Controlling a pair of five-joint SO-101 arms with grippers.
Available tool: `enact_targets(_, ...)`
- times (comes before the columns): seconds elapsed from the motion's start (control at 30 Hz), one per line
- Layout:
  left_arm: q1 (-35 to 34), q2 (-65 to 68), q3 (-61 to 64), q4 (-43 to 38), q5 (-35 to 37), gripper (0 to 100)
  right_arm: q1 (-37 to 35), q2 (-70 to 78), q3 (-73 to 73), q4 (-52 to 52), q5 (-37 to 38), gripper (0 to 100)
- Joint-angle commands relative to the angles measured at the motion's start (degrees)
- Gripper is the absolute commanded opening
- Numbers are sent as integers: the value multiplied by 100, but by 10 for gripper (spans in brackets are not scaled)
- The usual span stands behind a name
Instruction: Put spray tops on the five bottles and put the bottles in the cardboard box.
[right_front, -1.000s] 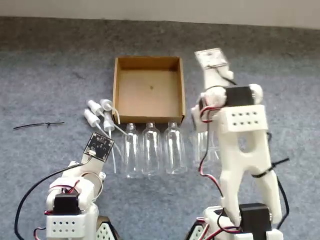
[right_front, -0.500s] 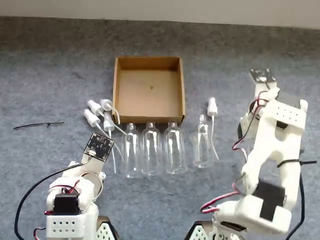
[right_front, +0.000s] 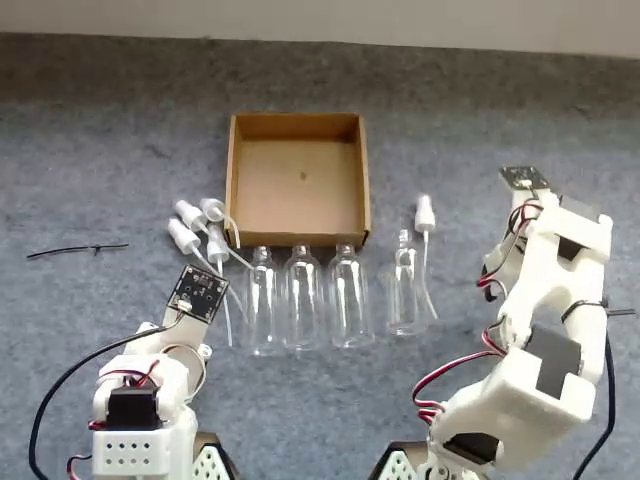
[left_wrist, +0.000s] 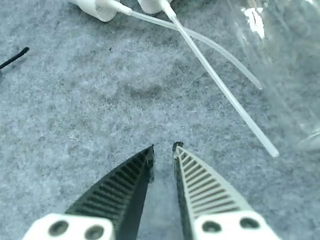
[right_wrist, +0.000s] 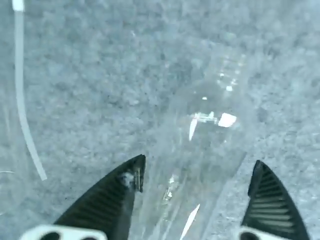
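Observation:
The cardboard box (right_front: 297, 180) lies open at the table's middle. Three clear bottles (right_front: 303, 297) without tops lie in a row before it. A fourth bottle (right_front: 403, 285) lies to their right, with a white spray top (right_front: 425, 215) and its tube beside it. More spray tops (right_front: 195, 225) lie left of the box. My left gripper (left_wrist: 163, 148) hovers shut to a thin gap over bare carpet, near two spray-top tubes (left_wrist: 220, 85). My right gripper (right_wrist: 199, 162) is open, with a clear bottle (right_wrist: 205, 135) lying between its fingers.
A black cable tie (right_front: 78, 250) lies at the far left. The left arm (right_front: 197, 292) sits just left of the bottle row, and the right arm (right_front: 545, 260) stands at the right side. Grey carpet covers the table.
The right arm swung away from beside the box to the right side, uncovering the fourth bottle and the spray top next to it. The left arm kept still.

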Motion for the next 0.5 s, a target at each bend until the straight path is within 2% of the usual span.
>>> enact_targets(0.0,-92,-22,119,35,-53,71,40,-40,-101,-40,70,289)
enact_targets(0.13,-92,-22,119,35,-53,71,-13,-13,-312,-84,18,291)
enact_targets(0.33,-92,-22,119,35,-53,71,-92,286,-901,-356,-826,291)
enact_targets(0.47,-92,-22,119,35,-53,71,-154,716,-1121,-347,-853,290)
